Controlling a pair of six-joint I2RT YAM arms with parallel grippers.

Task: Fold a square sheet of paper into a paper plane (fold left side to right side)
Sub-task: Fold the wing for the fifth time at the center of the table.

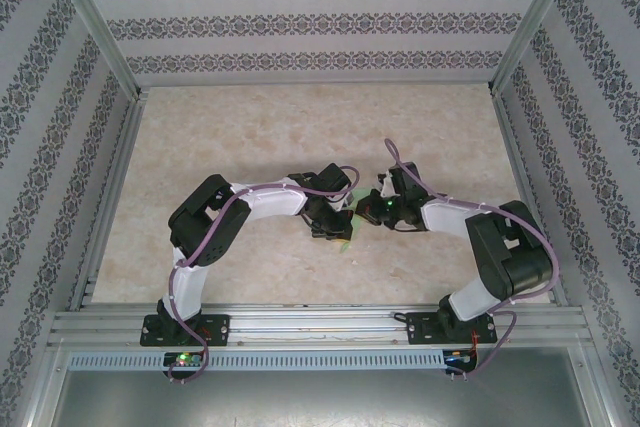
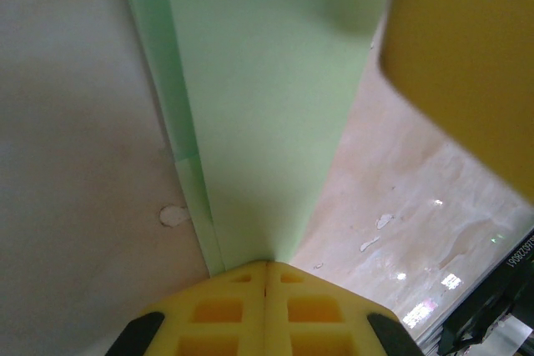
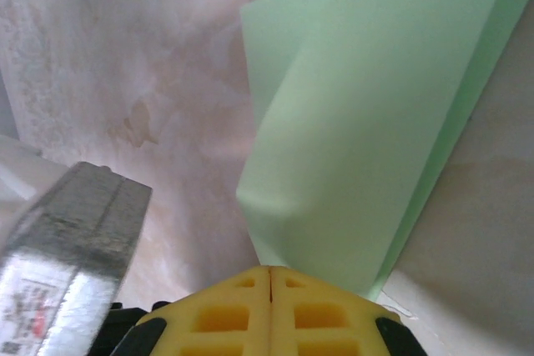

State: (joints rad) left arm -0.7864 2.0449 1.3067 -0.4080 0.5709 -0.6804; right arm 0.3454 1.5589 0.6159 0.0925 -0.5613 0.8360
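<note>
The light green sheet of paper [image 1: 344,239] lies folded into a narrow, layered strip on the table between the two arms. My left gripper [image 1: 335,222] is shut, its yellow fingertips together at the near end of the strip [image 2: 267,106]. Facing it from the right, my right gripper [image 1: 368,212] is also shut, and its tips meet the other end of the folded paper [image 3: 375,139]. In the left wrist view the left gripper [image 2: 267,263] touches the paper's edge. The right wrist view shows the right gripper [image 3: 269,268] doing the same. I cannot tell whether either pinches a layer.
The beige marbled table top [image 1: 300,137] stretches away behind the grippers. Patterned walls [image 1: 300,22] enclose it on three sides, and an aluminium rail [image 1: 320,322] runs along the near edge. A blurred yellow finger [image 2: 467,64] of the right gripper hangs close over the paper.
</note>
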